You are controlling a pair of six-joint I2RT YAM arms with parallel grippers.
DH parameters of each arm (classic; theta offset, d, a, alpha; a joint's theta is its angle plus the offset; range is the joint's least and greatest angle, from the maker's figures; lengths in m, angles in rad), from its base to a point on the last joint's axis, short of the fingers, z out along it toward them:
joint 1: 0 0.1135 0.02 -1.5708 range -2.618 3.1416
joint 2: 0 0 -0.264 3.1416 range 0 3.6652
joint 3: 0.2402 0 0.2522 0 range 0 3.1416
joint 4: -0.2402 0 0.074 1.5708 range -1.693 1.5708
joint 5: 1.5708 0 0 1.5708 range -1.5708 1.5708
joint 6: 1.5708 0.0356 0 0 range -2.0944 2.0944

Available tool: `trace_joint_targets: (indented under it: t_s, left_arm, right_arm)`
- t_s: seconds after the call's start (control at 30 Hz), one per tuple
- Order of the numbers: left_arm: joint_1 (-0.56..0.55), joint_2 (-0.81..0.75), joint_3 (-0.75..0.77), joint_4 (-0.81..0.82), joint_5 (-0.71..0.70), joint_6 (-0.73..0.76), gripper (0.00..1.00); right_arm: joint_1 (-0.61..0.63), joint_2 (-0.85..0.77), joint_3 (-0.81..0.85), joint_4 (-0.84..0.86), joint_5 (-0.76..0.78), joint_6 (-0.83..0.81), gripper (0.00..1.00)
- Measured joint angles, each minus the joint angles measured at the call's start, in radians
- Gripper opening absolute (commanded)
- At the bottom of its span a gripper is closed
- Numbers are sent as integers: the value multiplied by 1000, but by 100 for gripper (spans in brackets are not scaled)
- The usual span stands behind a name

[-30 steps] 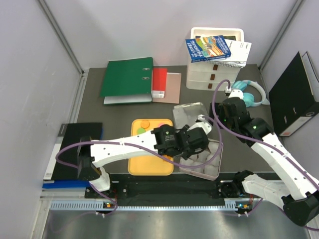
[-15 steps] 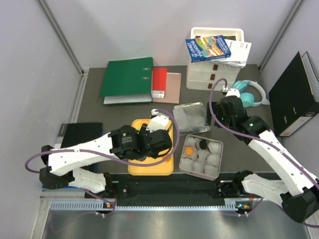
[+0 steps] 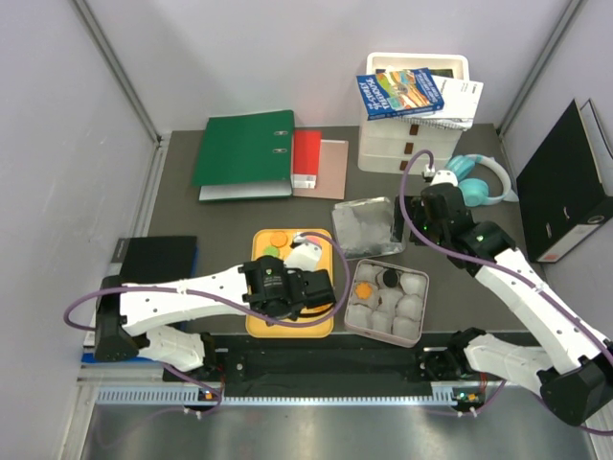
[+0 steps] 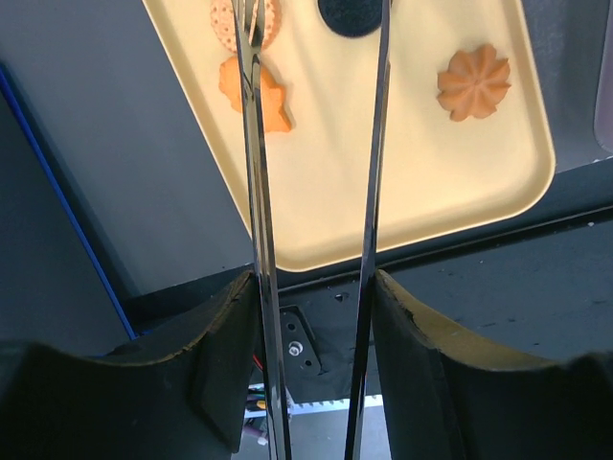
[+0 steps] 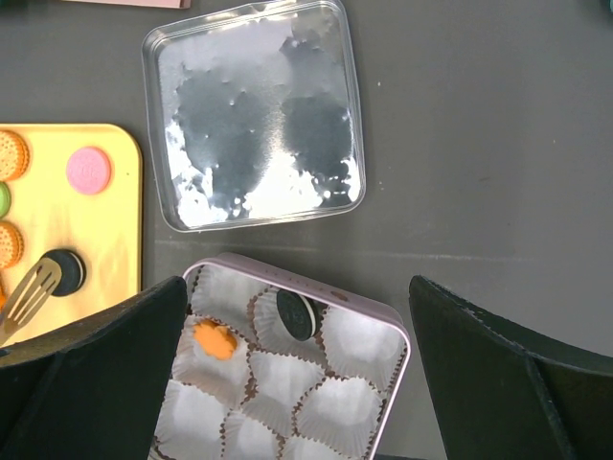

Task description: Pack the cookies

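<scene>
A yellow tray [image 3: 263, 326] holds the cookies: an orange flower [image 4: 474, 81], an orange leaf shape [image 4: 257, 96], a pink disc [image 5: 88, 170] and a black one [image 5: 65, 271]. My left gripper [image 3: 299, 287] hangs over the tray, shut on metal tongs [image 4: 254, 192]; the open blades reach toward the black cookie. The lilac box [image 3: 421, 324] of white paper cups holds an orange cookie [image 5: 213, 338] and a black cookie [image 5: 299, 313]. My right gripper [image 3: 436, 206] is open and empty, high up beside the clear lid.
The clear lid [image 3: 369, 227] lies just behind the box. A green binder [image 3: 244, 153], white drawers [image 3: 412, 125] and teal headphones [image 3: 479, 177] stand at the back. A black binder [image 3: 565, 182] is at the right, a black folder [image 3: 144, 264] at the left.
My left gripper has swung with the tongs from over the box back to the tray, leaving an orange cookie in a cup. The right arm has barely moved.
</scene>
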Motion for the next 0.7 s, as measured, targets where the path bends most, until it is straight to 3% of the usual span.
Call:
trace_joint_targets:
  t_s: [0.7]
  left_arm:
    - [0, 61, -89, 148, 99, 30, 48]
  right_arm:
    - [0, -10, 0, -3, 0, 0, 99]
